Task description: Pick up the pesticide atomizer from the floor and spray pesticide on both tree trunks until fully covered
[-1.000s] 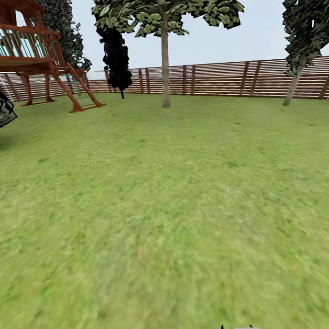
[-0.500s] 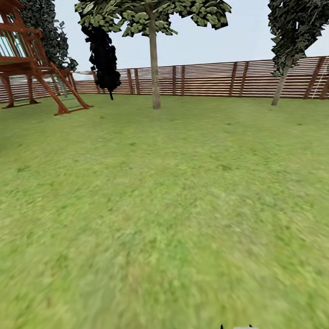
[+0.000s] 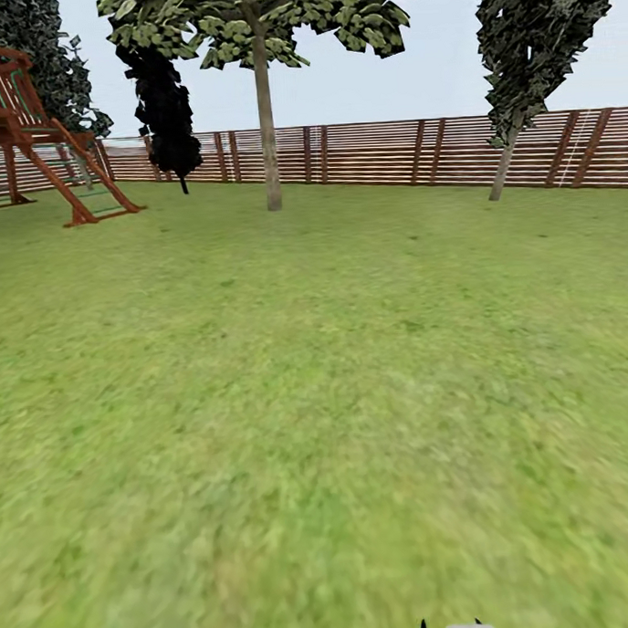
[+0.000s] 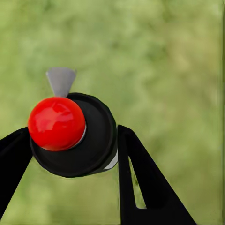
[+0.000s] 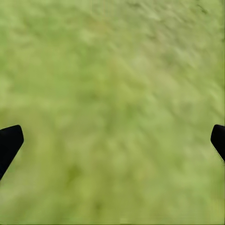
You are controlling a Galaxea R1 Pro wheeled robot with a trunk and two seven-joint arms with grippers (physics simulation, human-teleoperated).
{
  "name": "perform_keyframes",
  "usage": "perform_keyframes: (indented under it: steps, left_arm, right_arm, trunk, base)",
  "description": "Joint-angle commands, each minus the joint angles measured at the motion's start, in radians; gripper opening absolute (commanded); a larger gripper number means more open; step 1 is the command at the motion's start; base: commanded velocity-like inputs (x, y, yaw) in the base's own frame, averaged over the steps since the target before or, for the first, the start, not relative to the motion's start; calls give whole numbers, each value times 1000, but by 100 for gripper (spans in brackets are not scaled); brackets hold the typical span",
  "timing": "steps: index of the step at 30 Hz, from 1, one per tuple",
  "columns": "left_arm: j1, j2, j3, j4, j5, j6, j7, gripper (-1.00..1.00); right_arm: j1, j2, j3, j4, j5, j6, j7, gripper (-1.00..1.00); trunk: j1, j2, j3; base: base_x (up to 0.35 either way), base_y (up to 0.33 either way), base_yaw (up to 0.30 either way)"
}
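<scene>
Left gripper (image 4: 70, 154) clamped round small rigid, likely light pesticide atomizer (image 4: 89, 140) body, below red top; right gripper (image 5: 112, 140) wide open, empty.

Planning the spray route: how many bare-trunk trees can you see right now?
2. One tree stands ahead, left of centre, before the fence; the other leans at the far right by the fence. More may stand outside the view.

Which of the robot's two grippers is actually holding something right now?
The left gripper: its fingers clamp the black, red-topped pesticide atomizer. The right gripper is spread open over bare grass.
</scene>
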Motion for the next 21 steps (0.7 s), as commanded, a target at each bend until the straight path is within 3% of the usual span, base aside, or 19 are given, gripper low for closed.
perform_keyframes:
  steps: [1,21]
  left_arm:
    - [0,0,0,0,0,0,0,-100]
    - [0,0,0,0,0,-1,0,-100]
  right_arm:
    - [0,0,0,0,0,0,0,100]
    - [0,0,0,-1,1,0,0,100]
  trunk:
    - [0,0,0]
    - [0,0,0]
  base:
    - [339,0,-1]
    - [339,0,48]
